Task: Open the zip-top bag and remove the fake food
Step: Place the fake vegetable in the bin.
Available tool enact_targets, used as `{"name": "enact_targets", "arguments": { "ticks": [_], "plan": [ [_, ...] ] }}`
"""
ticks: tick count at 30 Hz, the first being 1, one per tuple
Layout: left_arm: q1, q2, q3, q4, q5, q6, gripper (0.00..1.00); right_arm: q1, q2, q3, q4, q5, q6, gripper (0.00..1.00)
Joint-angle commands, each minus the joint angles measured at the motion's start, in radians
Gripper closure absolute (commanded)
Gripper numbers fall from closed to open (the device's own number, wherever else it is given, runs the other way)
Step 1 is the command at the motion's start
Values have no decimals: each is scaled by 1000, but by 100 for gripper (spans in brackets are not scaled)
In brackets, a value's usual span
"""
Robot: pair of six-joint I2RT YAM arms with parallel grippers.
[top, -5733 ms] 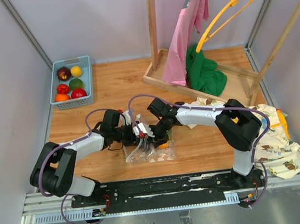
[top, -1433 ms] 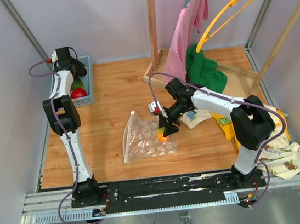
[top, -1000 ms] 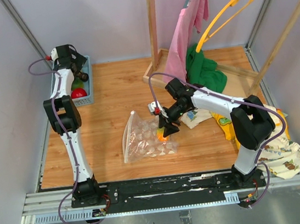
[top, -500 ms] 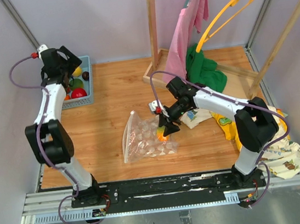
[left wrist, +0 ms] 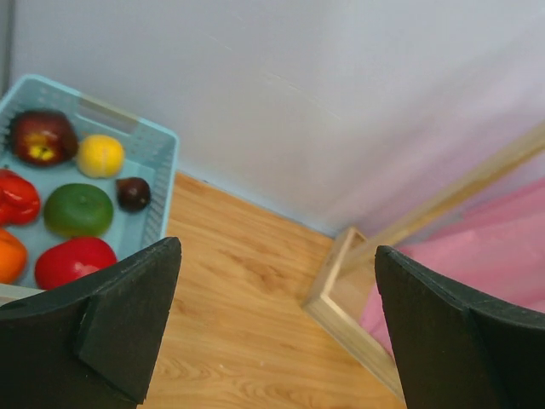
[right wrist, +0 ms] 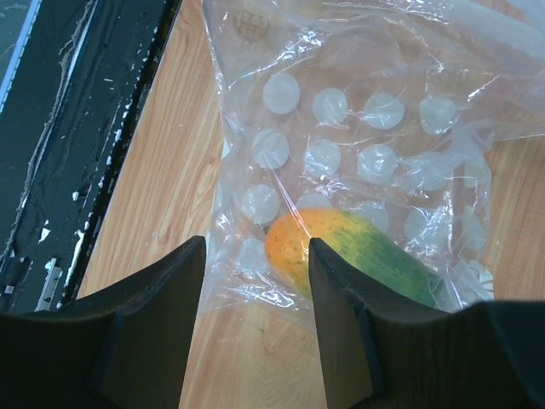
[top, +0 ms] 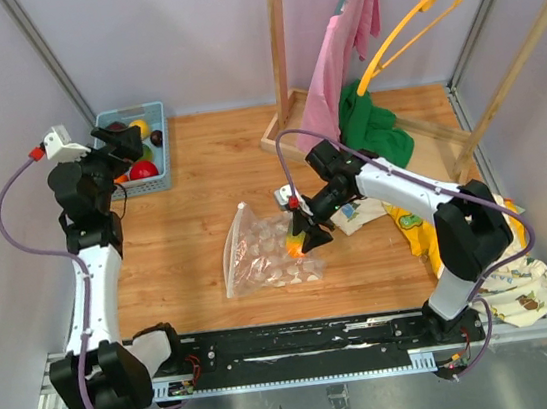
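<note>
The zip-top bag (top: 265, 256) lies flat on the wooden table, clear with pale dots. An orange-and-green fake fruit (top: 295, 247) sits inside its right end. My right gripper (top: 308, 235) hovers over that end. In the right wrist view the bag (right wrist: 358, 128) and the fruit (right wrist: 341, 243) lie under my right gripper (right wrist: 254, 256), which is open with the fruit's tip beside its right finger. My left gripper (top: 120, 149) is raised near the blue basket (top: 158, 144). In the left wrist view my left gripper (left wrist: 274, 256) is wide open and empty. Several fake fruits (left wrist: 78, 209) lie in the basket (left wrist: 162, 145).
A wooden clothes rack (top: 291, 147) stands at the back right with a pink garment (top: 340, 55), a green cloth (top: 375, 131) and a yellow hanger (top: 411, 20). A yellow-and-white print cloth (top: 494, 266) lies at the right edge. Grey walls enclose the table.
My left arm has lifted away from the basket and swung back toward the near left, gripper open. My right gripper has stayed over the bag's right end.
</note>
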Motion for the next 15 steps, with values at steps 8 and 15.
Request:
{"name": "enact_targets", "arguments": {
  "ticks": [8, 15],
  "plan": [
    [2, -195, -167, -102, 286, -93, 2, -25, -84, 48, -128, 19, -28, 46],
    [1, -254, -269, -197, 369, -126, 4, -26, -105, 11, -97, 58, 2, 46]
  ]
}}
